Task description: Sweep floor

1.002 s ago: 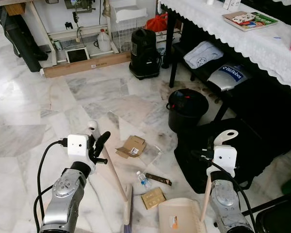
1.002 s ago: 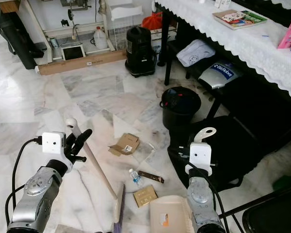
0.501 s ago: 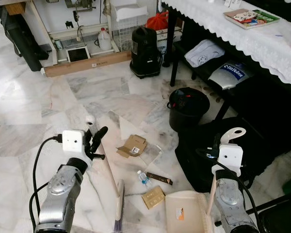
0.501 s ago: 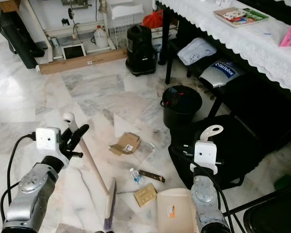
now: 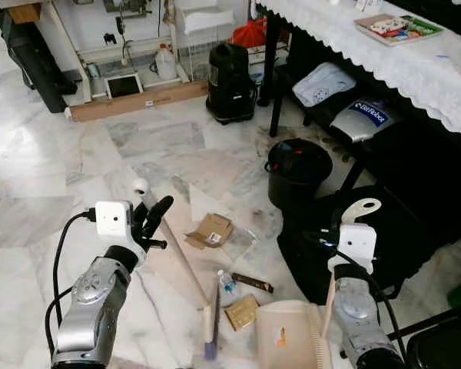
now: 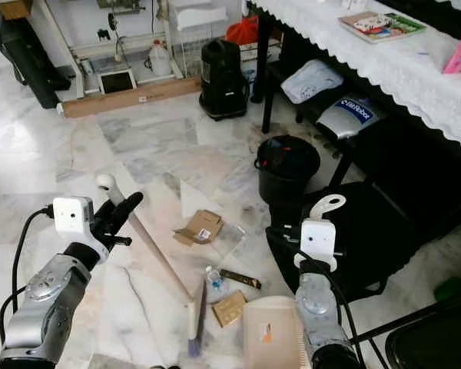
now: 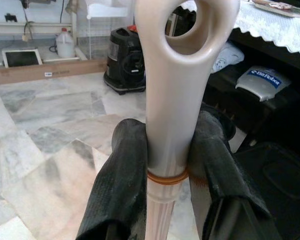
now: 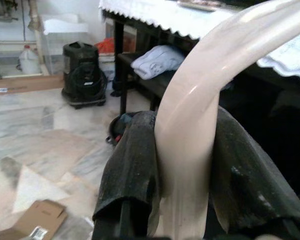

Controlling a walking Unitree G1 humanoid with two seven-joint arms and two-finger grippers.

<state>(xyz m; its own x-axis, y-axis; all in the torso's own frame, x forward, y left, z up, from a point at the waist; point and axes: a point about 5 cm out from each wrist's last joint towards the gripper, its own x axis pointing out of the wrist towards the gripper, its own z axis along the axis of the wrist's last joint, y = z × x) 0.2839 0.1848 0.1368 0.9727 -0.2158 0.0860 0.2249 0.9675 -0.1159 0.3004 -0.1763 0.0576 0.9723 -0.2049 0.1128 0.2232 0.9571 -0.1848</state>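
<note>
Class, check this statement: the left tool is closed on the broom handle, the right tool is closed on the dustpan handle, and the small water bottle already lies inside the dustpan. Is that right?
One part is wrong. The left tool grips the broom handle and the right tool grips the dustpan handle, but the left eye view shows the water bottle on the floor, beside the broom head, outside the dustpan.

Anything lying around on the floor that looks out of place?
Yes: litter on the marble floor ahead of the dustpan: a flattened cardboard box, a small plastic bottle, a dark wrapper and a tan packet.
</note>
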